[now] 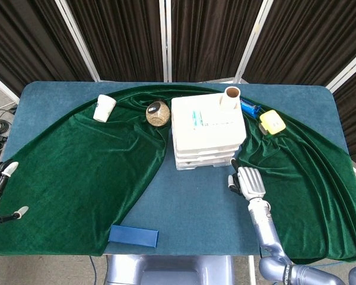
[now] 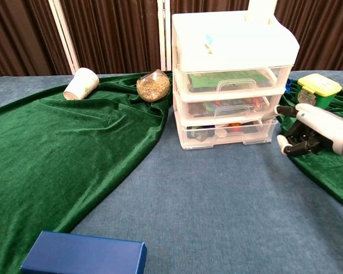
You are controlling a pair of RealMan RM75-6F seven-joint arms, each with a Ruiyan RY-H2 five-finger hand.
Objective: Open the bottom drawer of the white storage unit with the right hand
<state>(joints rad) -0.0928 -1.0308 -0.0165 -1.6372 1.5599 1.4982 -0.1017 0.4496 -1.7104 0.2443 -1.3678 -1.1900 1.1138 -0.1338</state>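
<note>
Bare desk (image 2: 228, 194) open before bottom drawer (image 2: 228, 132), nothing between it and right hand (image 2: 308, 132) just beside the unit's right corner. Blue box (image 2: 86, 254) well apart at near edge.

The right hand (image 1: 247, 181) has a white shell, black fingers (image 2: 300, 149) with white tips, and a silver-grey forearm.
</note>
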